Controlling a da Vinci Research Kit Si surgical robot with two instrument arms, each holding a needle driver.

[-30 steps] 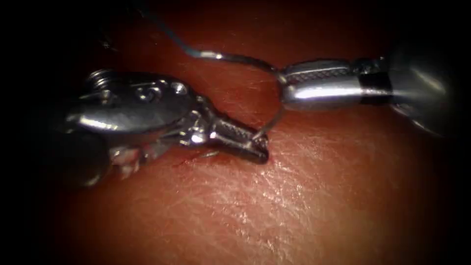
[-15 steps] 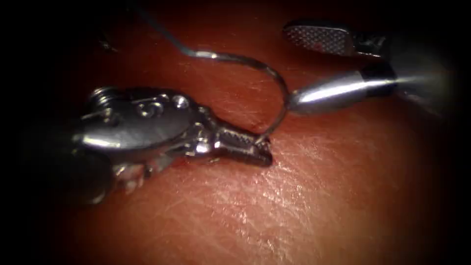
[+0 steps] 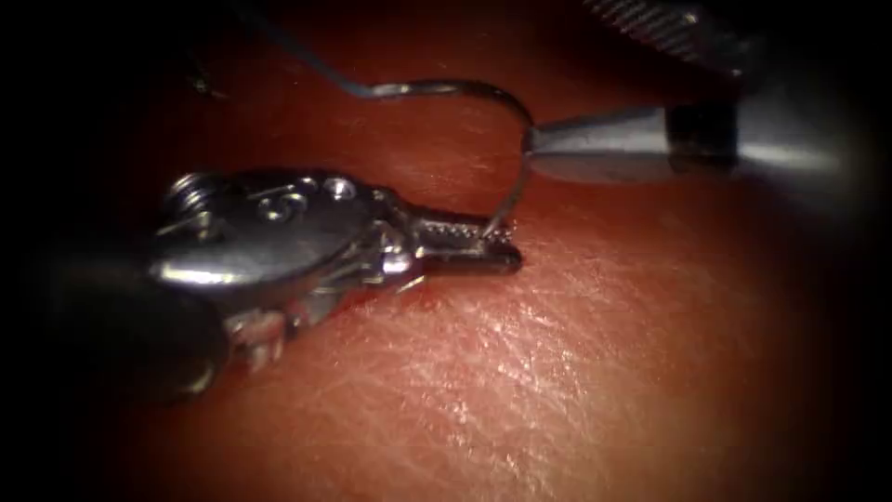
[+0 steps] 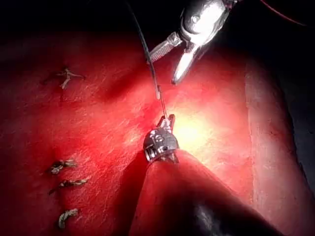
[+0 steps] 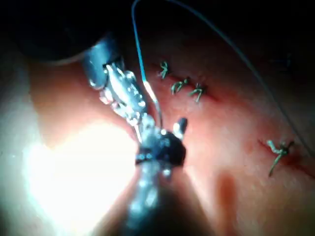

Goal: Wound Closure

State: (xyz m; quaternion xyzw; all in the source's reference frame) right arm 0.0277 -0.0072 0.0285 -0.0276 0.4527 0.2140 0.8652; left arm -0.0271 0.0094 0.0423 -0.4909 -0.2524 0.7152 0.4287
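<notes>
Needle (image 3: 516, 191) tip-end in left end effector (image 3: 483, 249); right end effector (image 3: 595, 84) wide open, empty.

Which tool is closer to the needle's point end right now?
Left. The left tool grips the needle near its point, above the tissue. The right tool, open, sits higher along the curve.

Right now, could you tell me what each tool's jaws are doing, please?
Left tool: shut on the needle near its tip.
Right tool: open, holding nothing.
</notes>
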